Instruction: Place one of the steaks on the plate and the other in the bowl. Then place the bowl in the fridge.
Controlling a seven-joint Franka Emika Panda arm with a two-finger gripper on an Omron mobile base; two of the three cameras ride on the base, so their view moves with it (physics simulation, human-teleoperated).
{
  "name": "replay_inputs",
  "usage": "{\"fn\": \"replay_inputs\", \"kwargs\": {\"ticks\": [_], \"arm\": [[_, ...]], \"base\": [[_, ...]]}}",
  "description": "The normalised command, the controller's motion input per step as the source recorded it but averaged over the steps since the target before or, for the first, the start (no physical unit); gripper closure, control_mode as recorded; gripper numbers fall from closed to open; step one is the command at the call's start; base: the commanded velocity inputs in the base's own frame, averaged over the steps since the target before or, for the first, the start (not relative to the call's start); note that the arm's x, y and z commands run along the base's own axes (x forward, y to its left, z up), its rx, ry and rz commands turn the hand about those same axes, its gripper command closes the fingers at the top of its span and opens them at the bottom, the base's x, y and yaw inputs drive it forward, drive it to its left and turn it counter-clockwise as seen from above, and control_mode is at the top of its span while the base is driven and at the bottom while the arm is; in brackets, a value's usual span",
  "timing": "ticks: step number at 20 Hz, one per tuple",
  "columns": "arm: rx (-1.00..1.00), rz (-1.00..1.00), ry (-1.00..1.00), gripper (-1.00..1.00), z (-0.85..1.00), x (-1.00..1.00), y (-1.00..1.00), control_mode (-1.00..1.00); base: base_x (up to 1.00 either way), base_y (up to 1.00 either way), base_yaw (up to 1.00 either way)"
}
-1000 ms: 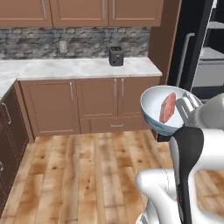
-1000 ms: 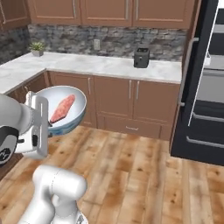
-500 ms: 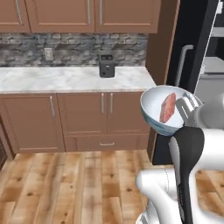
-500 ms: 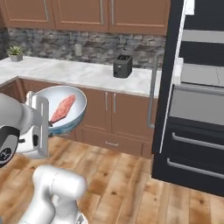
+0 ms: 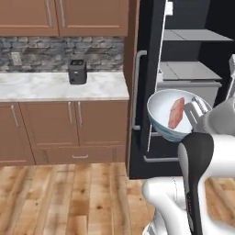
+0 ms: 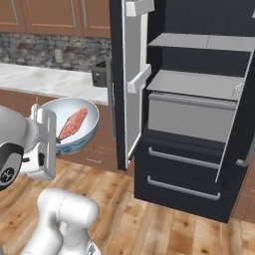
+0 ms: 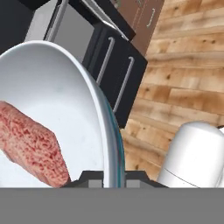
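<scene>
- The gripper (image 7: 109, 177) is clamped on the rim of the bowl (image 5: 161, 114), one finger on each side of the wall, and holds it tipped up in the air in front of the arm.
- One steak (image 5: 176, 113) lies inside the bowl against its whitish inner wall; in the hand view it sits toward the bowl's lower left, near the gripped rim.
- Compared with the earlier pictures, the whole scene has slid sideways in both base views: the base has turned, so the cameras moved, not the furniture.
- A second ago the wooden cabinets and the marble counter (image 5: 59, 87) lay ahead of the robot; now the fridge (image 6: 199, 124) stands ahead, both doors swung open, grey shelves and two lower drawers showing.
- The small black appliance (image 5: 77, 72) rests on the counter near its right end, just beside the fridge's left door.
- The bowl and steak keep the same place against the arm as before, and the grip is unchanged.
- The bowl hangs above the wooden floor (image 5: 69, 197), in front of the open left door and outside the fridge.
</scene>
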Motion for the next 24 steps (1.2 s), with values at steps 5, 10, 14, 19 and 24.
{"fn": "replay_inputs", "kwargs": {"ticks": [5, 10, 14, 19, 24], "arm": [[0.00, 0.00, 0.00, 1.00, 0.00, 0.00, 0.00, 1.00], [0.00, 0.00, 0.00, 1.00, 0.00, 0.00, 0.00, 1.00], [0.00, 0.00, 0.00, 1.00, 0.00, 0.00, 0.00, 1.00], [0.00, 0.00, 0.00, 1.00, 0.00, 0.00, 0.00, 1.00], [0.00, 0.00, 0.00, 1.00, 0.00, 0.00, 0.00, 1.00]], "base": [[-0.11, -1.00, -0.06], [0.39, -0.62, -0.24], [0.92, 0.16, -0.21], [0.79, 0.17, -0.23], [0.69, 0.73, -0.27]]}}
